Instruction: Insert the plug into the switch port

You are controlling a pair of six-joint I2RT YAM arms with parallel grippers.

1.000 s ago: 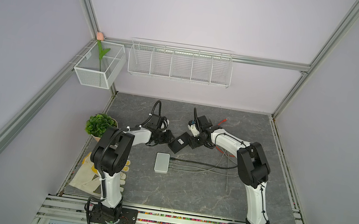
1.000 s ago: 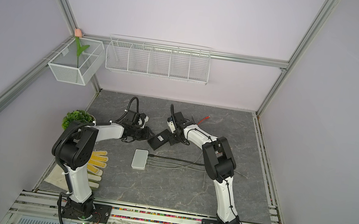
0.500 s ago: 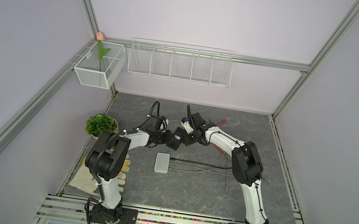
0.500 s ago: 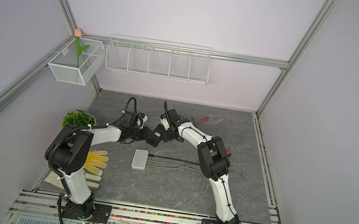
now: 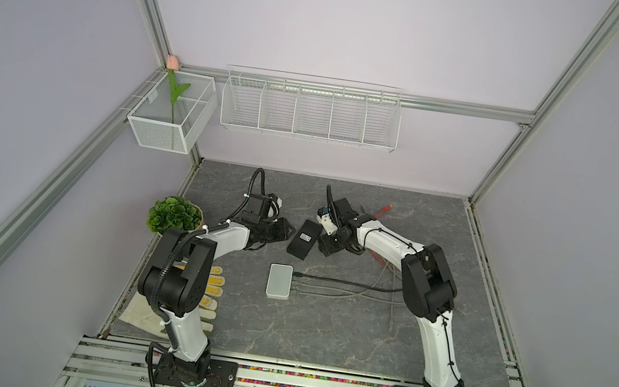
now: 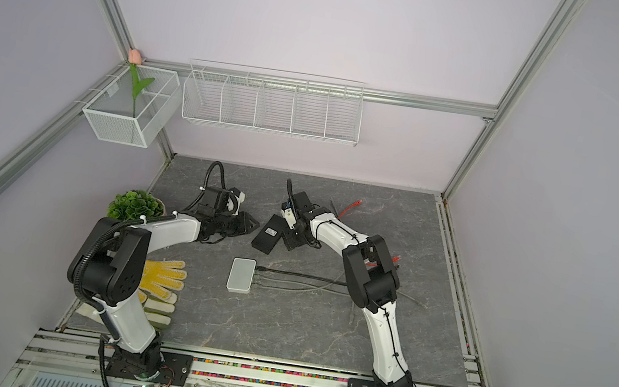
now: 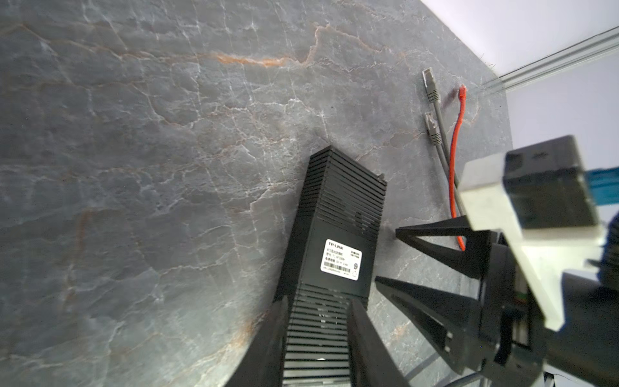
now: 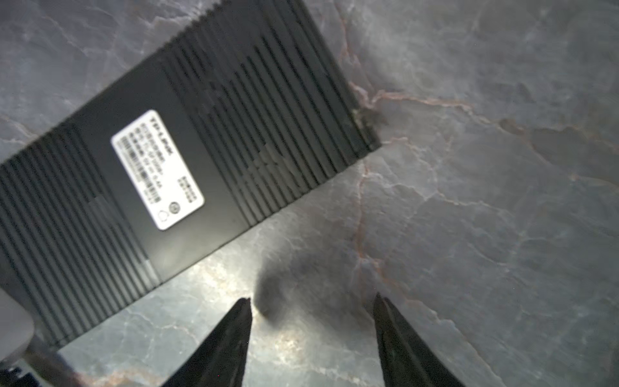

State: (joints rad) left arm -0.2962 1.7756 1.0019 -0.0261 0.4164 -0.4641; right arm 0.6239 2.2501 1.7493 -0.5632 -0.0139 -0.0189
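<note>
Switch [image 7: 335, 207], black, ribbed, flat on counter [image 7: 134, 167], mid-far; white label [image 7: 341, 259] reads "TP-LINK", finer print illegible. Left gripper [image 7: 320, 301] hovers empty just left of switch; right gripper [image 8: 312, 297] gapes empty just right of it. Grey plugs [image 7: 429, 80], two, and red plug [image 7: 462, 91] lie loose, far right. White box [image 5: 279, 280], cabled, nearer. Potted plant [image 5: 174, 215], gloves [image 5: 210, 292], left.

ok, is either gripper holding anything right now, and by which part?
No, the left gripper is empty, raised just left of the black TP-Link switch. The right gripper is open and empty, beside the switch.
</note>
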